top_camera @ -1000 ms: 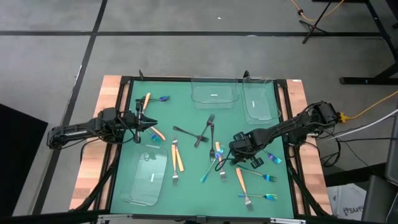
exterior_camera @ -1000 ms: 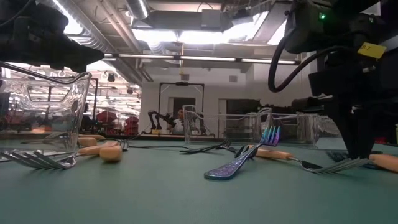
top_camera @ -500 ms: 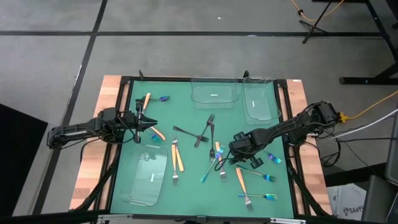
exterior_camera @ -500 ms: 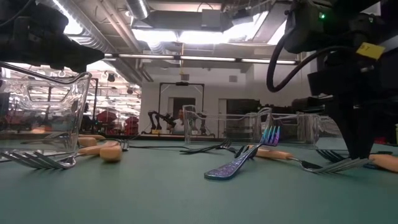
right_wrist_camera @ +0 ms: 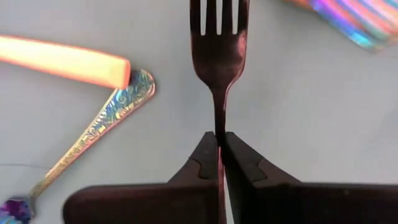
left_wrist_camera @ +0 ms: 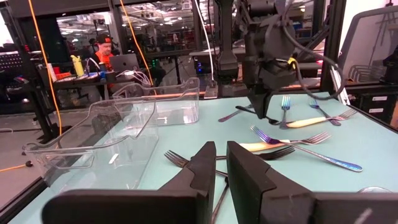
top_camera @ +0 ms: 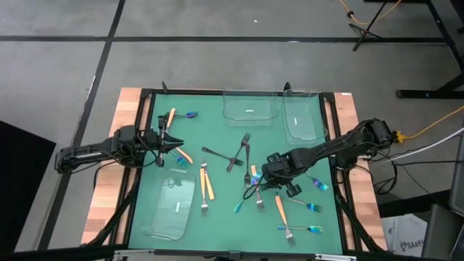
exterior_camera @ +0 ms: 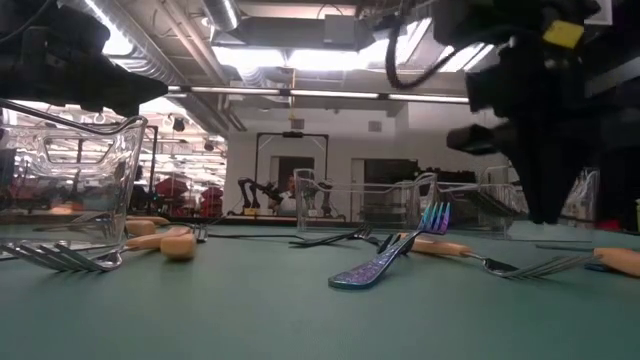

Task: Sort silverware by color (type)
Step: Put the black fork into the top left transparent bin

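Note:
Silverware lies scattered on the green mat: black forks crossed (top_camera: pixel 235 154), orange-handled forks (top_camera: pixel 207 181) (top_camera: pixel 280 209) and iridescent blue pieces (top_camera: pixel 313 206) (top_camera: pixel 241 204). My right gripper (top_camera: pixel 265 178) hovers over the cluster right of centre, shut on a black fork (right_wrist_camera: pixel 217 37). In the low view this gripper (exterior_camera: pixel 545 205) hangs above the mat. My left gripper (top_camera: pixel 174 144) waits at the mat's left side, its fingers almost together (left_wrist_camera: pixel 221 155) with nothing between them. My right gripper pinches the black fork's thin handle (right_wrist_camera: pixel 219 127) just behind the neck, between its two fingers. The fingers come from above. The tined head (right_wrist_camera: pixel 217 25) sticks out past the fingertips, and the rest of the handle is hidden by the fingers. The fork is lifted clear of the mat.
Clear plastic trays sit at the far edge (top_camera: pixel 250 109), the far right (top_camera: pixel 303 119) and the near left (top_camera: pixel 172 204). An orange handle (right_wrist_camera: pixel 68 62) and an iridescent handle (right_wrist_camera: pixel 106 121) lie right below the held fork. More orange-handled pieces (top_camera: pixel 172 116) lie far left.
My right gripper has risen off the mat and shifted a little toward the table's left, taking the black fork up with it. The fork now hangs clear of the mat.

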Controlling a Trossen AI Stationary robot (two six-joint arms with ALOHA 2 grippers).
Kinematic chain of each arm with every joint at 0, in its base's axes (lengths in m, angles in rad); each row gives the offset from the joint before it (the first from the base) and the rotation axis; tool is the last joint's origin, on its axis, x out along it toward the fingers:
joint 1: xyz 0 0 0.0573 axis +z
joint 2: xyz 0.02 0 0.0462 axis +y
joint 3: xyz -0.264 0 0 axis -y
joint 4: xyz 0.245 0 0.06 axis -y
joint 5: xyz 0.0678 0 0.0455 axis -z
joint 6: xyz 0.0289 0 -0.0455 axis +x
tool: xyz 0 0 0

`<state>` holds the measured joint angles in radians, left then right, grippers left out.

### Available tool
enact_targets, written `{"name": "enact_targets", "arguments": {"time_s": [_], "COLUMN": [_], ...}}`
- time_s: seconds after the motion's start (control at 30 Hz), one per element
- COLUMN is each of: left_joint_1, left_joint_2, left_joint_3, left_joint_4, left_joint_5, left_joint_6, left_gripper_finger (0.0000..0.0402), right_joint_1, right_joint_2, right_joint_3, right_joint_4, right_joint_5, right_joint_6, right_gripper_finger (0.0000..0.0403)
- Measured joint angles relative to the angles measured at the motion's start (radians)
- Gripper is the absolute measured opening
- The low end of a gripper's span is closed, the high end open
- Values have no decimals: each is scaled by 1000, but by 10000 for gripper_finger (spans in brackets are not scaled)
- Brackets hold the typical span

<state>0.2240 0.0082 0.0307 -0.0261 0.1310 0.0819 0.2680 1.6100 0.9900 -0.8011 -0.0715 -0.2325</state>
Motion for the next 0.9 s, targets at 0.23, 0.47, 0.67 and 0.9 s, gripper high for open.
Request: {"name": "enact_targets", "arguments": {"time_s": [0.23,0.47,0.67,0.9], "left_joint_1": [0,0,0,0], "left_joint_2": [0,0,0,0], "left_joint_3": [0,0,0,0], "left_joint_4": [0,0,0,0], "left_joint_5": [0,0,0,0], "left_joint_6": [0,0,0,0], "left_gripper_finger": [33,33,33,33], "right_joint_1": [0,0,-15,-96], "right_joint_2": [-1,-1,-3,-3], "right_joint_3": [112,228,322,418], "right_joint_4": [-70,-118,-146,-146], "right_joint_5": [0,16,44,43], "right_joint_6": [0,0,-11,-9], "right_gripper_finger": [0,0,0,0]}}
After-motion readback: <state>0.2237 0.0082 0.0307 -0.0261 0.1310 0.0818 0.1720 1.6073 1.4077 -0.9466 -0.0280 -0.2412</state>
